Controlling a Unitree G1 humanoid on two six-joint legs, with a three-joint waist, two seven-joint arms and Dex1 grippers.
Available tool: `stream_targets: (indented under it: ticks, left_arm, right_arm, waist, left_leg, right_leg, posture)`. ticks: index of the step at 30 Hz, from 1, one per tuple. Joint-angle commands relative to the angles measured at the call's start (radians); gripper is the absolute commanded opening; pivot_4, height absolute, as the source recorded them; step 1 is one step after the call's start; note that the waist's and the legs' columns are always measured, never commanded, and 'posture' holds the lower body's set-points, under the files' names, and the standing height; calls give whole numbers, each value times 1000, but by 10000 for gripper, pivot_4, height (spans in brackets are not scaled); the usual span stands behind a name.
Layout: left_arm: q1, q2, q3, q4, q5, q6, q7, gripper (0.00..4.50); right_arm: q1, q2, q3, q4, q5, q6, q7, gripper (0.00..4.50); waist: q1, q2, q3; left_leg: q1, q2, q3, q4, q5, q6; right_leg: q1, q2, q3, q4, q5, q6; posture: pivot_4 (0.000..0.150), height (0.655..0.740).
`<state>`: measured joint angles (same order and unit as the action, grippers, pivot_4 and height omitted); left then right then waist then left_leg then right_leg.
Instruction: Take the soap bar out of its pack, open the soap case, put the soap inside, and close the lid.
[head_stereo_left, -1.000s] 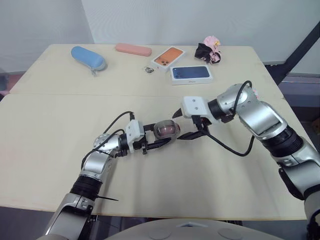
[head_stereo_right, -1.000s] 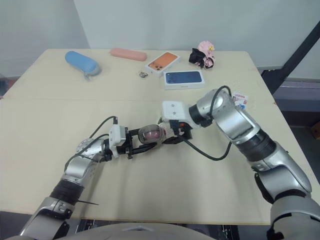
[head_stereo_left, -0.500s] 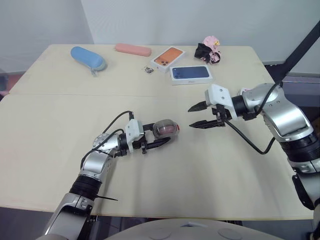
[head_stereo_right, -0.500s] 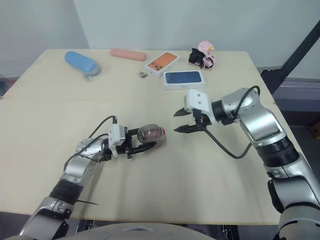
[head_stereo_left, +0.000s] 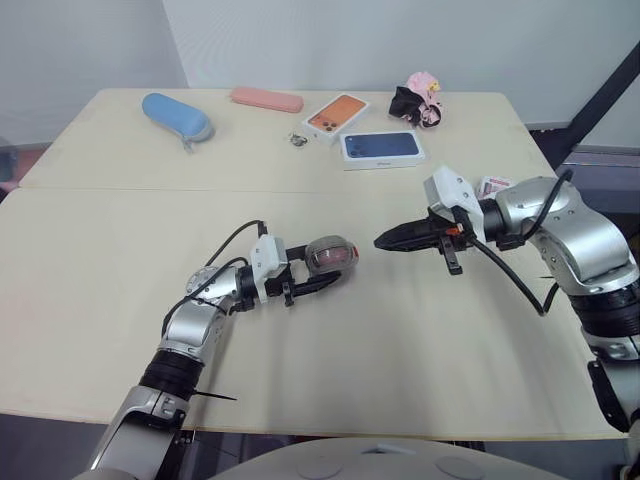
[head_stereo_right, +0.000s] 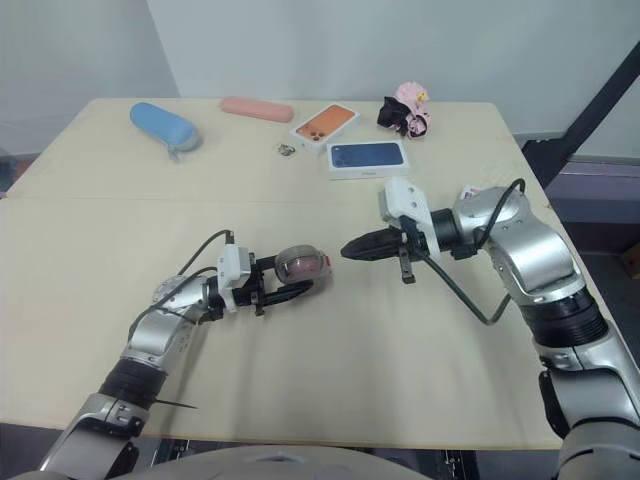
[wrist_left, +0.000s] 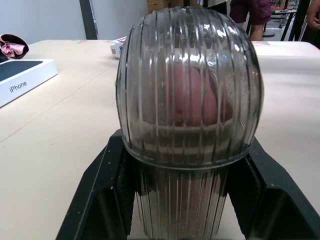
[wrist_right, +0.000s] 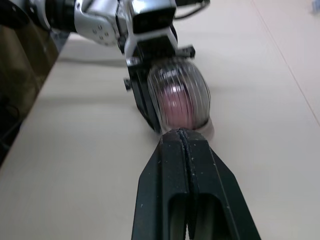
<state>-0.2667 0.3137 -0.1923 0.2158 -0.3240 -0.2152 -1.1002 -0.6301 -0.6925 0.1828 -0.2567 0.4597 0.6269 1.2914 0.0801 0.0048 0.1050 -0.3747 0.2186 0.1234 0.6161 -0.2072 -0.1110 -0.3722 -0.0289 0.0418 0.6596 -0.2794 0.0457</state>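
Beige tabletop (head_stereo_left: 120, 300) spreads below my head camera. My left gripper (head_stereo_left: 322, 268) lies low on it near the middle, its two black fingers pinching the soap case (head_stereo_left: 332, 256), a ribbed clear dome with pink showing inside. My right gripper (head_stereo_left: 385, 241) hovers just to the right of the case, fingers pressed together into one black point aimed at it, with a small gap between tip and case. Along the far edge lie a blue oval pouch (head_stereo_left: 176, 115), a pink slim case (head_stereo_left: 266, 99), an orange phone box (head_stereo_left: 336, 114), a dark blue phone box (head_stereo_left: 382, 146) and a pink and black bundle (head_stereo_left: 418, 100). A small white and red pack (head_stereo_left: 495, 185) lies beside my right arm.

From my left wrist, the case stands upright between my fingers (wrist_left: 100, 200), which press its base from both sides. Its domed lid sits down on the base, and the pink soap bar (wrist_left: 192, 95) shows through the ribs.

From my right wrist, my closed fingers point straight at the case, which my left gripper clamps just beyond their tip.
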Motion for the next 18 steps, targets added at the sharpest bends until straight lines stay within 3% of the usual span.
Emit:
stream_targets:
  ticks: [1, 10, 18]
  left_arm:
    - [11, 14, 12, -13, 9, 3, 6, 19296]
    - [11, 10, 10, -9, 15, 3, 12, 19296]
    - [10, 8, 11, -13, 17, -2, 18, 19296]
  right_arm:
    - [-73, 16, -4, -91, 43, 58, -41, 424]
    - [-211, 110, 167, -200, -21, 146, -165, 424]
    - [-255, 144, 289, -139, -127, 127, -215, 424]
  waist:
    - [0, 0, 0]
    - [2, 0, 0]
    - [1, 0, 0]
  left_leg:
    - [0, 0, 0, 0, 0, 0]
    - [0, 0, 0, -2, 0, 0]
    - [0, 0, 0, -4, 0, -1]
  right_leg:
    - [0, 0, 0, 0, 0, 0]
    - [1, 1, -1, -2, 0, 0]
    - [1, 0, -1, -3, 0, 0]
  posture:
    - [1500, 7400]
    - [1500, 7400]
    - [1500, 7400]
